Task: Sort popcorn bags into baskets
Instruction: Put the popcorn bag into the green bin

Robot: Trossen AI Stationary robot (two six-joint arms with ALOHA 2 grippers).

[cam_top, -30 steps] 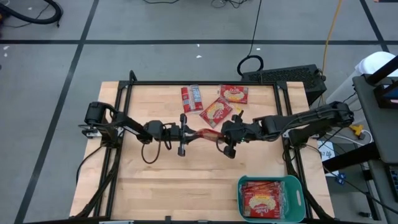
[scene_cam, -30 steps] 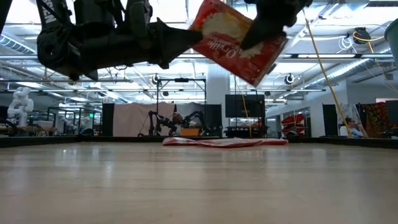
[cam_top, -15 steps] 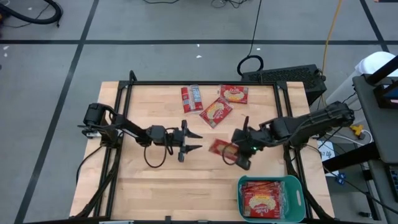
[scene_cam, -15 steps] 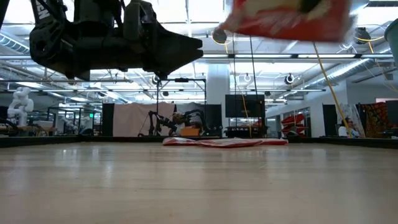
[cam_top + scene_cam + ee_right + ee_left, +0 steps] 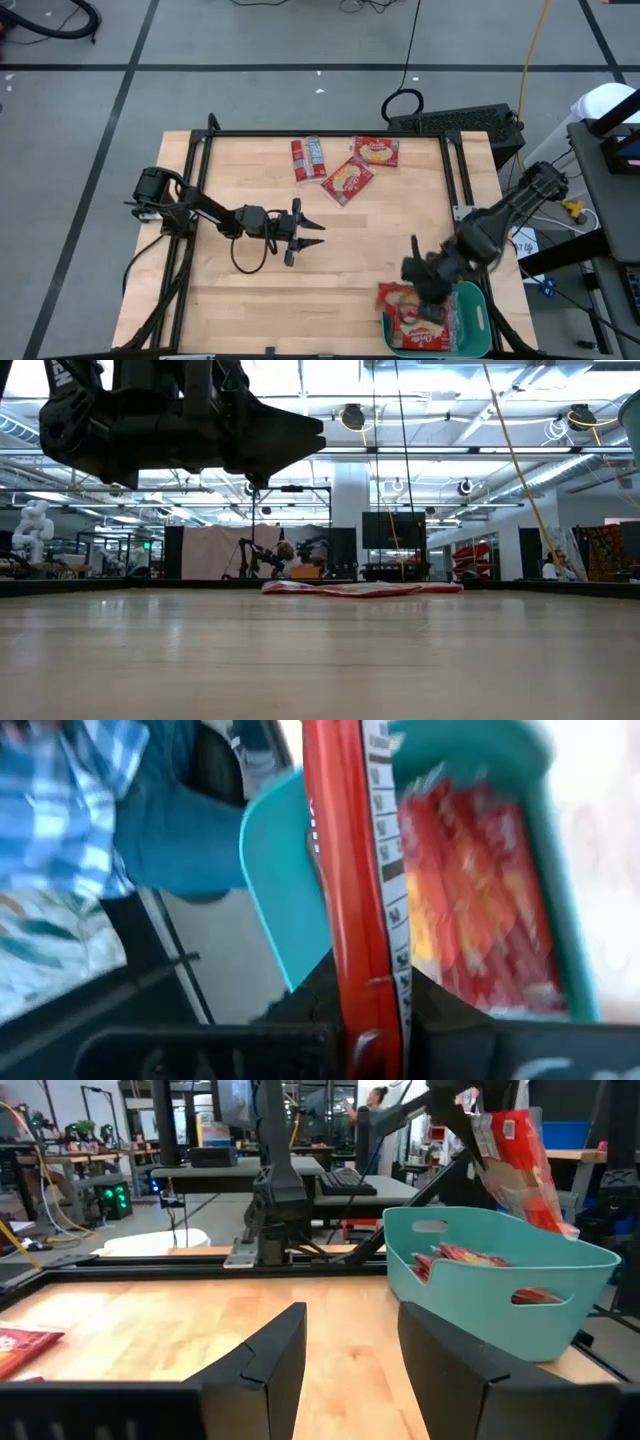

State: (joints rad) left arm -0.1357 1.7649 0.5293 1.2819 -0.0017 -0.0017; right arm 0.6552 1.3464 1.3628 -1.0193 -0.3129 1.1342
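Note:
My right gripper (image 5: 415,288) is shut on a red popcorn bag (image 5: 396,299) above the left rim of the teal basket (image 5: 478,302) at the table's near right corner. Several red bags (image 5: 470,900) lie in the basket. My left gripper (image 5: 312,233) hovers open and level above the middle of the table, holding nothing. Three more popcorn bags lie flat near the far edge: one with a grey-white panel (image 5: 308,158) and two with a yellow oval (image 5: 347,180) (image 5: 377,150). My right gripper pinches the bag between its two fingers; in the right wrist view the bag shows edge-on (image 5: 362,990) between them. The fingers slant downward from the table's right. The bag hangs below the gripper (image 5: 520,1170), clear of the basket and the table.
A black frame (image 5: 320,133) runs round the wooden table. The basket's wall (image 5: 480,1295) stands off to my left gripper's near right. One flat bag (image 5: 20,1350) shows at the side of the left wrist view. Bare wood lies between the two arms.
My left gripper has opened and let go of the bag that both grippers held over the table's middle, then moved a little toward the near edge. My right gripper has swung with the bag toward the near right corner, rising and turning, and now has it over the basket.

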